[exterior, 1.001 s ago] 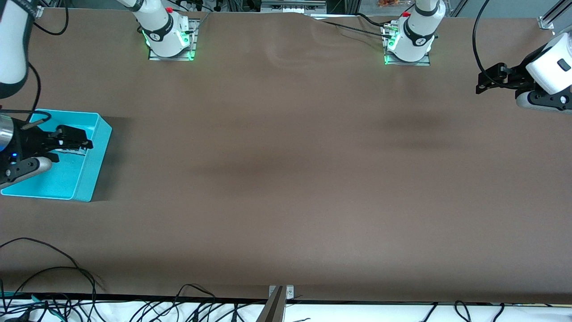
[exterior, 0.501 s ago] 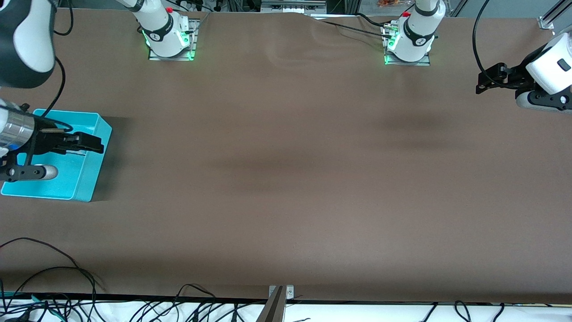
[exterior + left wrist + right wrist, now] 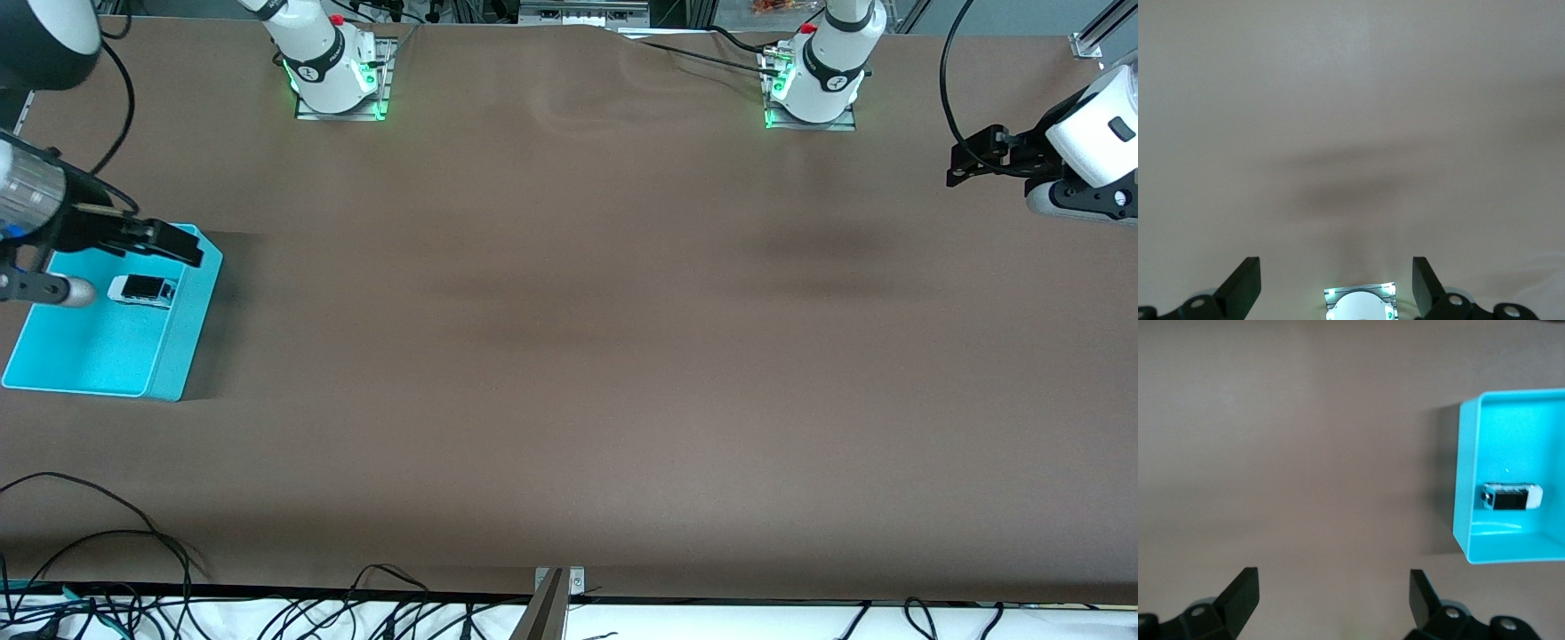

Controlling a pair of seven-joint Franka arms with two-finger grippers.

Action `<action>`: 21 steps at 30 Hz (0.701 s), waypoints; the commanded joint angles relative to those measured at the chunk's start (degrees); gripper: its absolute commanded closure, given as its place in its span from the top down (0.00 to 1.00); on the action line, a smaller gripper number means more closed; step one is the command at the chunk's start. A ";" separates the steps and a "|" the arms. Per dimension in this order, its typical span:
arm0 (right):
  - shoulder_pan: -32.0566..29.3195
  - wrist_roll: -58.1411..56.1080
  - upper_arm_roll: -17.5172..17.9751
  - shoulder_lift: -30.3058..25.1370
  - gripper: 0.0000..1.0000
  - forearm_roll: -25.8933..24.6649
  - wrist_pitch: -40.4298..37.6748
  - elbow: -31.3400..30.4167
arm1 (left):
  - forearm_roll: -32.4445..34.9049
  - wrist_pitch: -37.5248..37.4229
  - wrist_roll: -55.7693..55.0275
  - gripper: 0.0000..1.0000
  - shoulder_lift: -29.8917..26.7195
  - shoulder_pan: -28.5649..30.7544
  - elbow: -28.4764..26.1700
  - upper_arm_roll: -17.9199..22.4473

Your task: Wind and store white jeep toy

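Note:
The white jeep toy (image 3: 141, 290) lies in the turquoise bin (image 3: 182, 351) at the right arm's end of the table. In the right wrist view the jeep (image 3: 1511, 497) rests inside the bin (image 3: 1463, 493), near its wall. My right gripper (image 3: 182, 246) is open and empty, up over the bin's corner nearest the robots' bases. In its own view the right gripper (image 3: 1333, 593) shows both fingers wide apart over bare table. My left gripper (image 3: 965, 160) is open and empty, up at the left arm's end of the table. In its own view the left gripper (image 3: 1337, 280) shows fingers wide apart.
The brown table (image 3: 569, 356) spreads between the two arms. The arm bases (image 3: 333, 71) (image 3: 813, 84) stand along its edge by the robots. Loose black cables (image 3: 107, 569) lie along the edge nearest the front camera.
My right gripper has let go of the jeep, risen out of the bin and drawn toward the robots' bases. The jeep now lies uncovered in the bin. The left arm waits.

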 commanded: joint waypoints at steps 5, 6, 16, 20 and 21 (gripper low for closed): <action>-4.56 -0.34 3.81 -9.32 1.00 0.16 7.58 -13.94 | 1.52 -1.05 -0.36 1.00 -0.03 -0.13 1.53 -0.31; -4.65 -0.86 3.72 -9.41 1.00 0.16 7.93 -14.03 | 1.52 -0.96 -0.45 1.00 -0.03 -0.13 1.44 -0.40; -4.56 -5.44 2.40 -7.92 1.00 0.24 9.43 -12.63 | 1.52 -0.26 -0.71 1.00 -0.38 -0.13 1.44 -0.23; -4.30 -5.08 2.58 -7.92 1.00 0.25 9.43 -12.63 | 1.52 -0.35 -0.71 1.00 -0.29 -0.04 1.44 -0.14; -4.21 -5.08 2.58 -7.92 1.00 0.16 9.52 -12.63 | 1.52 -0.26 -0.71 1.00 -0.29 -0.04 1.44 -0.14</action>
